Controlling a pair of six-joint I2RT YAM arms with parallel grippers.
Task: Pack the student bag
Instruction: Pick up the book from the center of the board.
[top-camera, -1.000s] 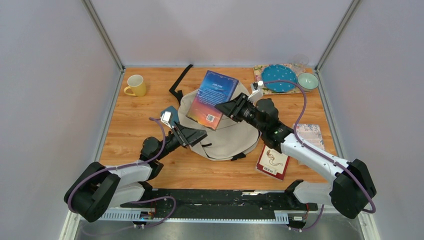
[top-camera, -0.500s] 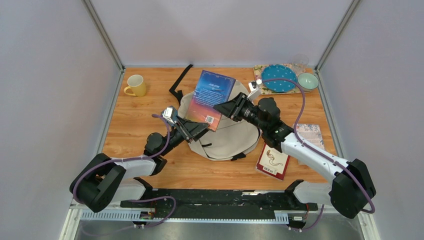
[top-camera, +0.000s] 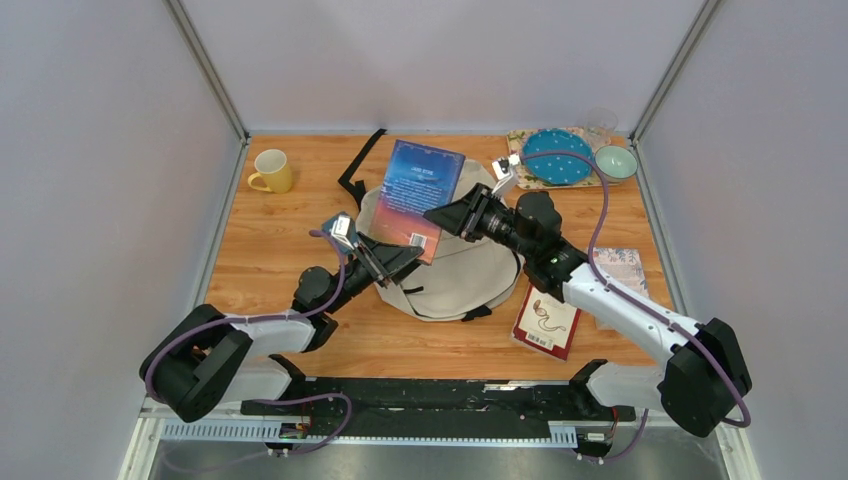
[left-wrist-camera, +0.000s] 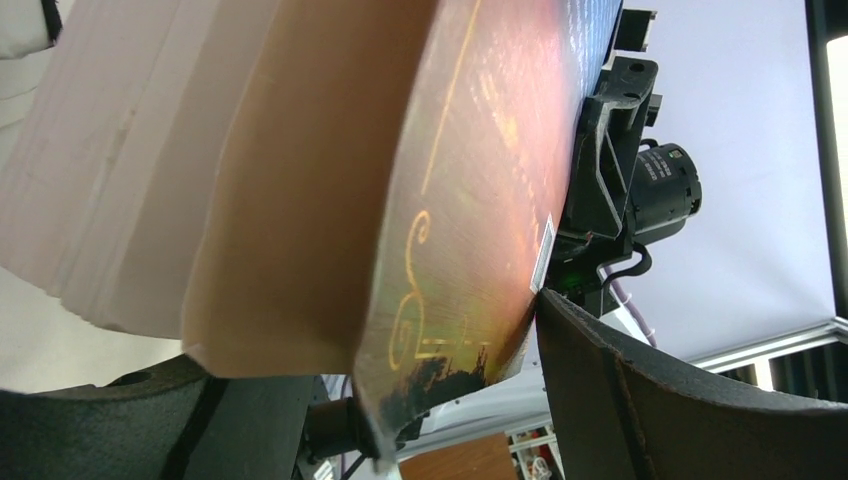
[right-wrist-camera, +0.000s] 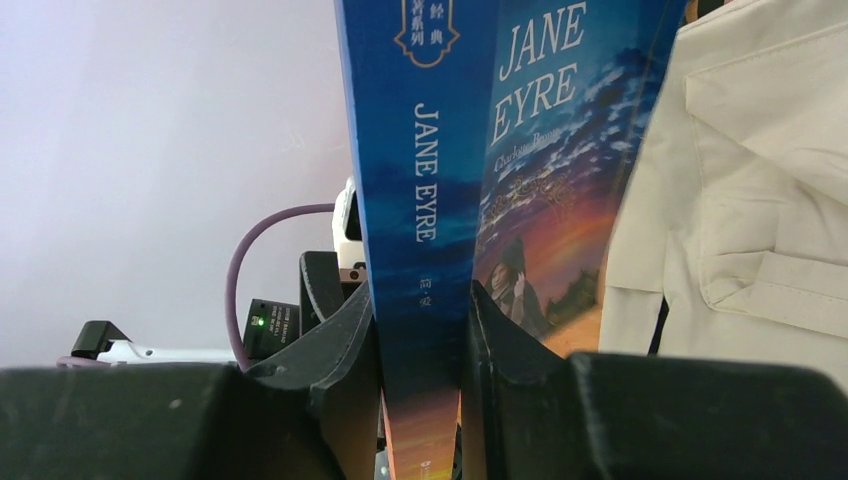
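Note:
The student bag (top-camera: 455, 268), a cream backpack, lies flat in the middle of the table and also shows in the right wrist view (right-wrist-camera: 760, 200). My right gripper (top-camera: 441, 215) is shut on the spine of a blue "Jane Eyre" book (top-camera: 416, 195) and holds it tilted above the bag's left part. The spine sits between the jaws in the right wrist view (right-wrist-camera: 418, 300). My left gripper (top-camera: 393, 262) is open at the book's lower corner. In the left wrist view the book's cover and pages (left-wrist-camera: 470, 180) hang between its spread fingers (left-wrist-camera: 350, 350).
A yellow mug (top-camera: 272, 171) stands at the back left. A blue plate (top-camera: 558, 157), green bowl (top-camera: 616, 162) and glass (top-camera: 601, 124) sit at the back right. A red book (top-camera: 546, 322) and a patterned notebook (top-camera: 622, 268) lie right of the bag. Black straps (top-camera: 358, 168) trail behind it.
My left gripper has moved forward and right, up to the book's lower corner. My right gripper has shifted the book slightly left and up.

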